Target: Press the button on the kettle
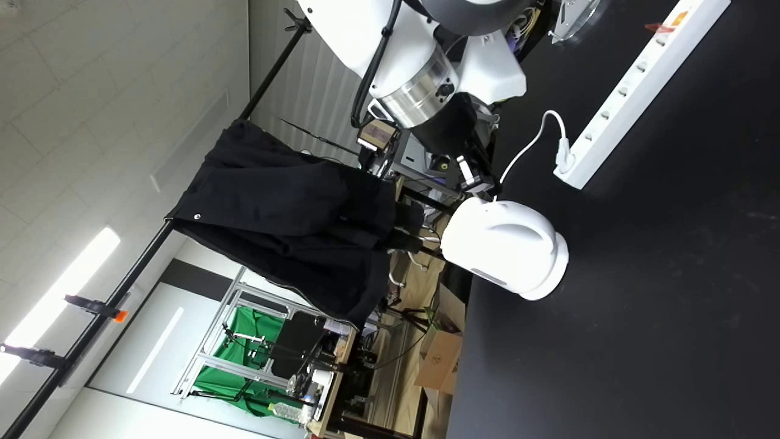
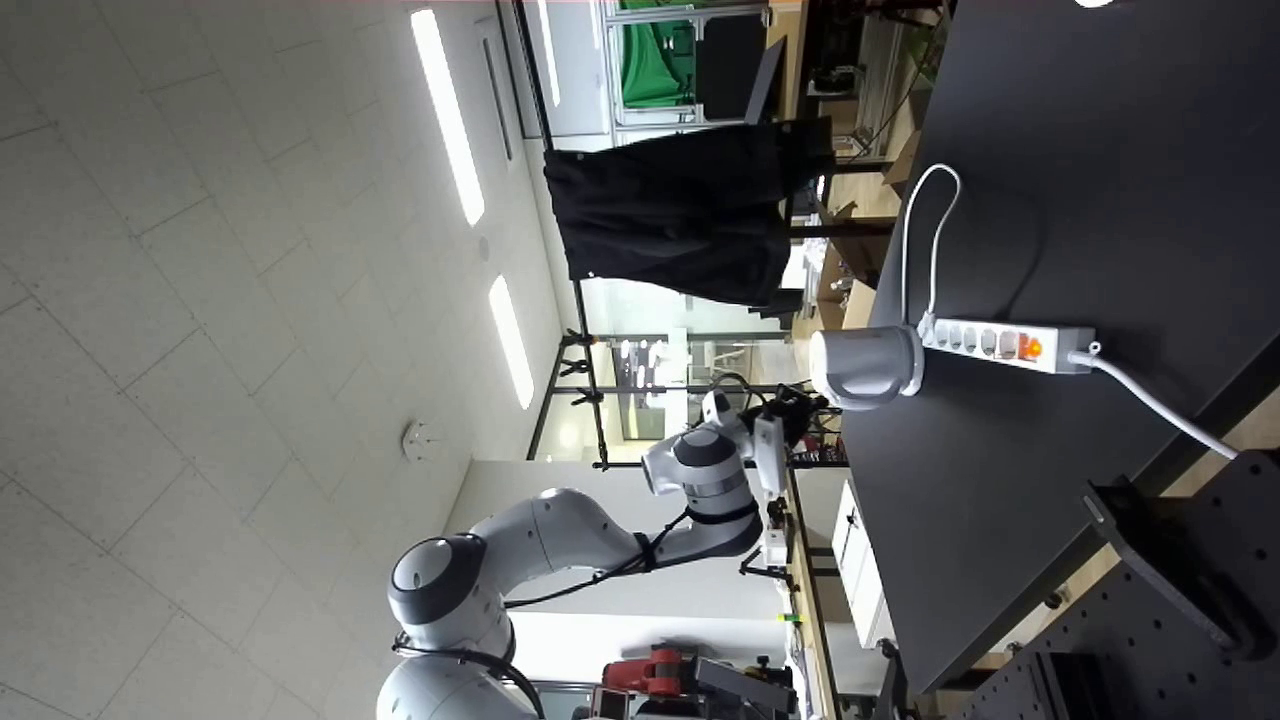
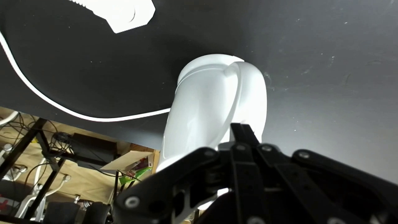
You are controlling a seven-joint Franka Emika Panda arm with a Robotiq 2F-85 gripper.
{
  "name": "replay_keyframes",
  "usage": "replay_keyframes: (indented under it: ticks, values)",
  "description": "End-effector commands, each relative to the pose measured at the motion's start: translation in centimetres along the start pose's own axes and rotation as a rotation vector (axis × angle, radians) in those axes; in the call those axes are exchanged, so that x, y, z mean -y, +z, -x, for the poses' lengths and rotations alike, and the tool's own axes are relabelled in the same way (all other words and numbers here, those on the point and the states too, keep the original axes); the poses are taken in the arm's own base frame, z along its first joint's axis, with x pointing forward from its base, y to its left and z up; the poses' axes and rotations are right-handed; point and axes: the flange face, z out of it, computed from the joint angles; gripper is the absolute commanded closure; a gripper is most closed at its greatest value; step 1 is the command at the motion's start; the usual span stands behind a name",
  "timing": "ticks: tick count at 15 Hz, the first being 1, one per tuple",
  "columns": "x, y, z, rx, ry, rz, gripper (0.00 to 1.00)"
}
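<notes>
The white kettle stands upright on its base on the dark table near an edge; the exterior pictures are turned sideways. It also shows in an exterior view and in the wrist view. My gripper is at the kettle's top, near the upper end of the handle. In the wrist view the gripper's fingertips are together, with nothing between them, and overlap the handle. I cannot tell whether they touch it. The gripper is partly behind the kettle in an exterior view. The button is not distinguishable.
A white power strip lies on the table, also in view, with an orange lit switch. The kettle's white cord loops to it. A black jacket hangs on a pole beyond the table edge.
</notes>
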Motion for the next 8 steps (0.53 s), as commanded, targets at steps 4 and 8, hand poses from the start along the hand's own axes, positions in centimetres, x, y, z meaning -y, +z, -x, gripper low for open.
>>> replay_keyframes:
  ticks: [4, 8]
  values:
    - [0.1, 1.7, -0.6, -0.041, 0.029, 0.008, 1.00]
    - [0.3, 2.4, -0.6, -0.058, 0.038, 0.007, 1.00]
